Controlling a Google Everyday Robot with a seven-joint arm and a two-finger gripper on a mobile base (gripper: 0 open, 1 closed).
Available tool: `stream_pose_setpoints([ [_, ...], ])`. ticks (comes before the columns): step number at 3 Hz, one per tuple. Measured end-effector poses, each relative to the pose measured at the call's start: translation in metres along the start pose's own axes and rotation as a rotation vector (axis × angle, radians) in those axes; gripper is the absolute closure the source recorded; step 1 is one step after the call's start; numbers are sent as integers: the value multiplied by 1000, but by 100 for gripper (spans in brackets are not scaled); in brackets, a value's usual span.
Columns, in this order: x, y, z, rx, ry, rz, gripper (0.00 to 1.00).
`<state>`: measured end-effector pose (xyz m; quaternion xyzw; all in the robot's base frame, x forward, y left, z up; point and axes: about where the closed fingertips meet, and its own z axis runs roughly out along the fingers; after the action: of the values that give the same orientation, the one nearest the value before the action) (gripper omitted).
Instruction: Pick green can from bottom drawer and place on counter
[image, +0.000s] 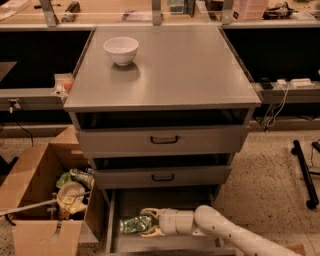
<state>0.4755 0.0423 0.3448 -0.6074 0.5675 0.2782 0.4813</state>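
Observation:
The green can (133, 224) is held on its side above the floor of the open bottom drawer (125, 245), at its left. My gripper (148, 223) reaches in from the right on a white arm, with one finger above and one below the can's right end. The fingers are closed around the can, which is now being lifted off the drawer floor. The counter (170, 70) is the grey cabinet top above.
A white bowl (121, 50) stands on the counter's back left. Two upper drawer fronts (164, 141) with black handles sit slightly open above the bottom drawer. A cardboard box (45, 200) of rubbish stands left of the cabinet. A tan workbench (150, 12) runs behind.

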Motion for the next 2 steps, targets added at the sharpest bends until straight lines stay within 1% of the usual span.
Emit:
stream_pose_setpoints([
  [1,-106,-7,-44,16,-2,-111,100],
  [2,-162,-14,-72,26,12,-187,100],
])
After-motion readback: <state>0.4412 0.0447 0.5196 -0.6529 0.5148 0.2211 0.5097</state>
